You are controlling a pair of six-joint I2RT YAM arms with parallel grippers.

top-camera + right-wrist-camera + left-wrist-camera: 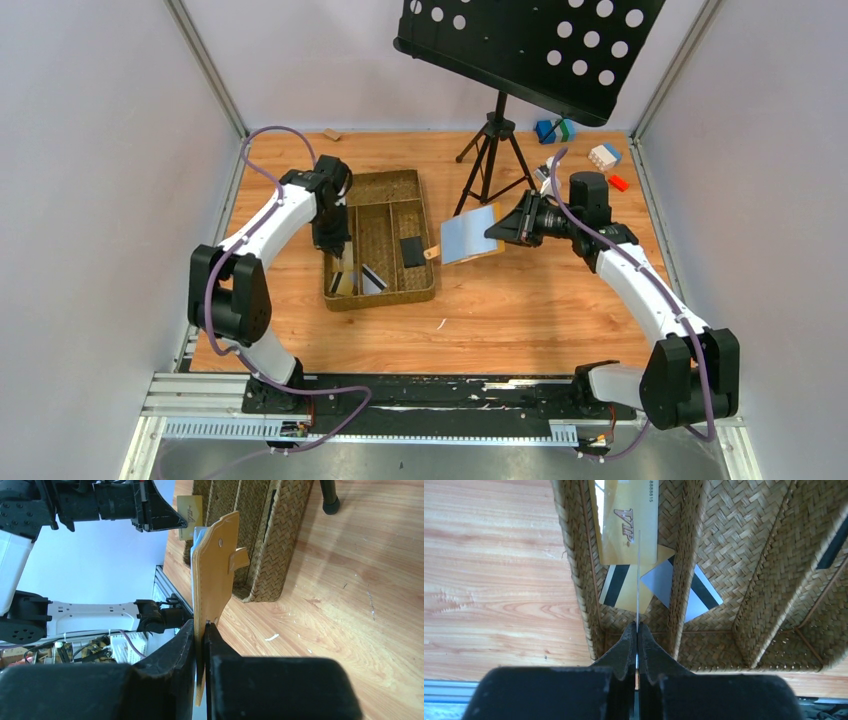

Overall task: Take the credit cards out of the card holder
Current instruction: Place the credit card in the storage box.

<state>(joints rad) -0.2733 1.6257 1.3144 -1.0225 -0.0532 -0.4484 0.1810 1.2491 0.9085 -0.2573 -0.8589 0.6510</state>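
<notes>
Our right fingers (187, 645) are pinching the mustard-yellow folding card holder (212, 580) steady, while our left fingers (626, 645) are pinching a thin tan-gold card (189, 507) over the brown woven tray (277, 550) for dropping.

Right pincer (497, 233) has got the mustard-yellow folding card holder (468, 236) open, just right of the brown woven compartment tray (385, 178). Left pincer (338, 256) hangs over the tray's left compartment, with a small black card (411, 251) lying further right.

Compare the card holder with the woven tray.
The card holder is held up by the right fingers; the woven tray lies on the table. The card holder is smaller and smooth; the tray larger, woven, partitioned. Both are yellowish-brown outside.
</notes>
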